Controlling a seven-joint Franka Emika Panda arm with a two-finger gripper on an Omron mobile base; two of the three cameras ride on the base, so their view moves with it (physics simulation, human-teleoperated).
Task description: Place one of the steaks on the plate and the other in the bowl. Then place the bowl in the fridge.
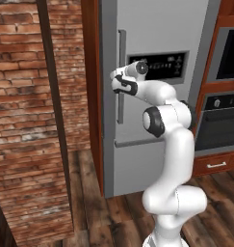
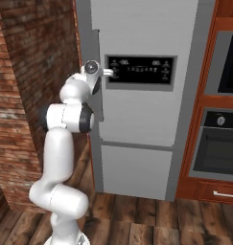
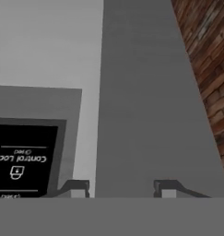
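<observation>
Facing the closed fridge, door shut, dispenser panel just beside the handle. Gripper sitting at the handle, jaws narrowed around the bar, one fingertip showing on each side of it in the hand view. Judging the step as opening the door: keeping the bar centred between the fingers, pulling outward along the door's arc, not straight back, avoiding slip.

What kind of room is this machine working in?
It looks like a home kitchen, computer-rendered. A tall grey fridge with a dark dispenser panel fills the middle, a built-in oven sits in wooden cabinetry to its right, and a brick wall stands on the left.
</observation>
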